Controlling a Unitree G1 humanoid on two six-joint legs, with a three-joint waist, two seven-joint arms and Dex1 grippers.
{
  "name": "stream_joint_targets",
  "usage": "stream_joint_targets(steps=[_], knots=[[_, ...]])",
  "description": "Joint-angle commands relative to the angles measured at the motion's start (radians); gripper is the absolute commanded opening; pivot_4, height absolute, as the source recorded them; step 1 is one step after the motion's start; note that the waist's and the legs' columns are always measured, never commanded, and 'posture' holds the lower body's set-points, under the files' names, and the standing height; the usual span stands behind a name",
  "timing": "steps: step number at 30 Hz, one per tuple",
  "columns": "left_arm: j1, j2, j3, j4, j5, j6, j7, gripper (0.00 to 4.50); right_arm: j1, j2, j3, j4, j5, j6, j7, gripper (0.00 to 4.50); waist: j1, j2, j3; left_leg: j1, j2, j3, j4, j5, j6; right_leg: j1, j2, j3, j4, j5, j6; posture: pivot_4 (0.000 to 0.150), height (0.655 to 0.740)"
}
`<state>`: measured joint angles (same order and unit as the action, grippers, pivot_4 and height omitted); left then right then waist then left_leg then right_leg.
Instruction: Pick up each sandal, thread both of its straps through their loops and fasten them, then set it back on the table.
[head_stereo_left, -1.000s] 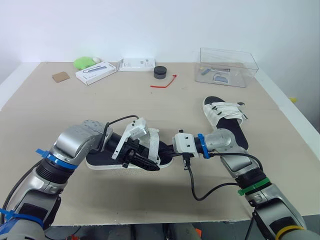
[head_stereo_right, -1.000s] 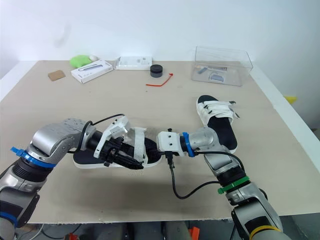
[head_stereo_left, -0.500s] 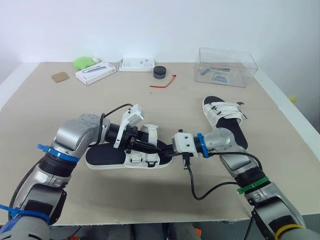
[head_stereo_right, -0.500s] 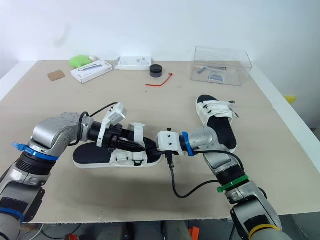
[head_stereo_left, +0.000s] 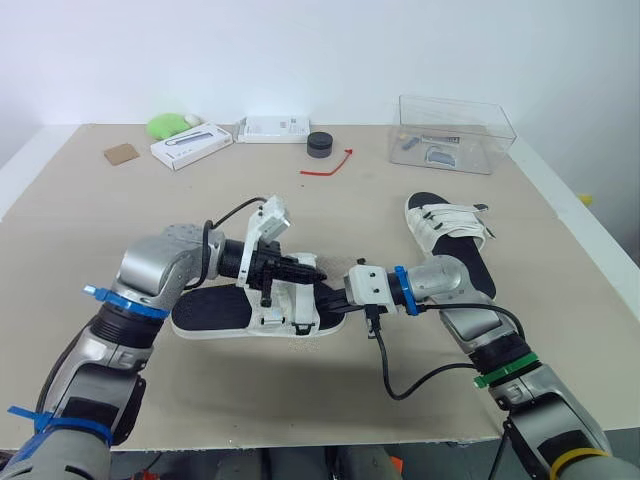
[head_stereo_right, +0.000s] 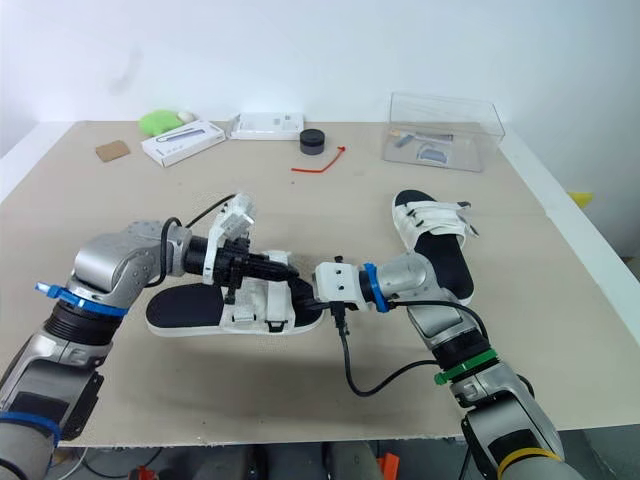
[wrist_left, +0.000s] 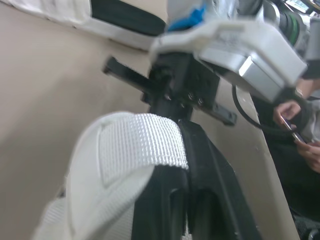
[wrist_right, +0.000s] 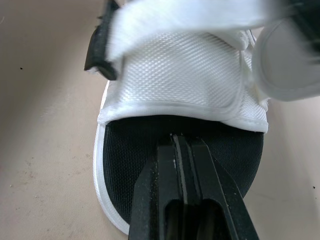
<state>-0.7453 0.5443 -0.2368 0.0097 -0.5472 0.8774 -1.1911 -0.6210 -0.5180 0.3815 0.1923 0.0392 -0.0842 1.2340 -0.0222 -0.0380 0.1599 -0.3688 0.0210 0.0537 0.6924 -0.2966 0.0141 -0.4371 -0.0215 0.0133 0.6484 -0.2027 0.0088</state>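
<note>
Left gripper (head_stereo_left: 303, 272) pinches a strap (wrist_left: 135, 141) of the near sandal (head_stereo_left: 212, 311); right gripper (head_stereo_left: 326, 298), closed, presses its toe

Both eye views look forward and down from the head over the whole table (head_stereo_left: 120, 210), near edge to far edge, sharing almost the same scene. The left wrist view looks closely along the strap (wrist_left: 135, 145) toward the right gripper (head_stereo_left: 328, 298). The right wrist view looks closely onto the sandal (wrist_right: 185, 75), which all views share.
</note>
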Motion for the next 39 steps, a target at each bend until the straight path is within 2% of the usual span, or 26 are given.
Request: stream_joint_targets(steps=[1, 12, 15, 18, 20, 22, 23, 24, 26, 31, 33, 35, 39], knots=[[0.029, 0.023, -0.019, -0.078, -0.004, 0.000, -0.020, 0.07, 0.021, -0.018, 0.020, 0.020, -0.034, 0.012, 0.012, 0.00, 0.000, 0.000, 0.000, 0.000, 0.000, 0.000, 0.000, 0.000, 0.000, 0.000, 0.000, 0.000, 0.000, 0.000, 0.000, 0.150, 0.7400], [0.112, 0.058, -0.053, -0.170, -0.003, 0.001, -0.022, 0.07, 0.018, -0.021, 0.023, 0.026, -0.035, 0.003, 0.019, 0.00, 0.000, 0.000, 0.000, 0.000, 0.000, 0.000, 0.000, 0.000, 0.000, 0.000, 0.000, 0.000, 0.000, 0.000, 0.000, 0.150, 0.7400], [0.107, 0.080, -0.026, -0.189, -0.043, 0.053, -0.033, 0.07, 0.016, -0.021, 0.023, 0.028, -0.036, 0.001, 0.019, 0.00, 0.000, 0.000, 0.000, 0.000, 0.000, 0.000, 0.000, 0.000, 0.000, 0.000, 0.000, 0.000, 0.000, 0.000, 0.000, 0.150, 0.7400], [0.098, 0.111, -0.017, -0.204, -0.063, 0.067, -0.052, 0.86, 0.015, -0.021, 0.024, 0.029, -0.036, 0.000, 0.021, 0.00, 0.000, 0.000, 0.000, 0.000, 0.000, 0.000, -0.001, 0.000, 0.000, 0.000, 0.000, 0.000, 0.000, 0.000, 0.000, 0.150, 0.7400], [0.093, 0.137, -0.026, -0.211, -0.047, 0.044, -0.065, 1.83, 0.013, -0.021, 0.025, 0.030, -0.036, 0.000, 0.022, 0.00, 0.001, 0.000, 0.000, 0.000, 0.000, 0.000, -0.001, 0.000, 0.000, 0.000, 0.000, 0.000, 0.000, -0.001, 0.000, 0.150, 0.7400], [0.083, 0.167, -0.026, -0.225, -0.038, 0.031, -0.083, 2.49, 0.009, -0.019, 0.026, 0.034, -0.036, -0.001, 0.023, 0.00, 0.001, 0.000, 0.000, 0.000, 0.000, 0.000, 0.000, 0.000, 0.000, 0.000, 0.000, 0.000, 0.000, -0.001, 0.000, 0.150, 0.7400], [0.079, 0.186, -0.022, -0.239, -0.042, 0.031, -0.099, 3.15, 0.008, -0.019, 0.026, 0.035, -0.036, -0.001, 0.023, 0.00, 0.001, 0.000, 0.000, 0.000, 0.000, 0.000, 0.000, 0.000, 0.000, 0.000, 0.000, 0.000, 0.000, 0.000, 0.000, 0.150, 0.7400], [0.077, 0.204, -0.018, -0.253, -0.047, 0.030, -0.113, 3.33, 0.007, -0.019, 0.026, 0.036, -0.036, -0.001, 0.023, 0.00, 0.001, 0.000, 0.000, 0.000, 0.000, 0.000, 0.000, 0.000, 0.000, 0.000, 0.000, 0.000, 0.000, 0.000, 0.000, 0.150, 0.7400], [0.065, 0.262, 0.022, -0.298, -0.094, 0.059, -0.155, 4.17, 0.005, -0.020, 0.025, 0.039, -0.036, -0.002, 0.024, 0.00, 0.001, 0.000, 0.000, 0.000, 0.000, 0.000, 0.000, 0.000, 0.000, 0.000, 0.000, 0.000, 0.000, 0.000, 0.000, 0.150, 0.7400], [0.026, 0.361, 0.162, -0.347, -0.243, 0.169, -0.171, 4.17, 0.007, -0.025, 0.023, 0.042, -0.035, -0.006, 0.029, 0.00, 0.000, 0.000, 0.000, 0.000, 0.000, 0.000, -0.001, 0.000, 0.000, 0.000, 0.000, -0.001, 0.000, -0.002, 0.001, 0.150, 0.7400], [0.041, 0.352, 0.284, -0.374, -0.409, 0.298, -0.103, 4.17, 0.007, -0.026, 0.023, 0.042, -0.035, -0.006, 0.029, 0.00, 0.000, 0.000, 0.000, 0.000, 0.000, 0.000, 0.000, 0.000, 0.000, 0.000, 0.000, -0.001, 0.000, -0.002, 0.002, 0.150, 0.7400], [0.103, 0.342, 0.369, -0.420, -0.536, 0.378, -0.035, 4.17, 0.007, -0.023, 0.022, 0.042, -0.032, -0.003, 0.027, 0.00, 0.000, 0.000, 0.000, 0.000, 0.000, 0.000, 0.000, 0.000, 0.000, 0.000, 0.000, 0.000, 0.000, -0.004, 0.006, 0.150, 0.7400], [0.380, 0.284, 0.457, -0.580, -0.585, 0.377, 0.169, 4.17, 0.008, -0.016, 0.028, 0.044, -0.031, -0.004, 0.028, 0.00, -0.001, 0.002, 0.000, 0.001, 0.000, 0.000, -0.001, 0.000, 0.000, 0.000, -0.001, 0.000, 0.001, -0.002, 0.001, 0.150, 0.7400]])
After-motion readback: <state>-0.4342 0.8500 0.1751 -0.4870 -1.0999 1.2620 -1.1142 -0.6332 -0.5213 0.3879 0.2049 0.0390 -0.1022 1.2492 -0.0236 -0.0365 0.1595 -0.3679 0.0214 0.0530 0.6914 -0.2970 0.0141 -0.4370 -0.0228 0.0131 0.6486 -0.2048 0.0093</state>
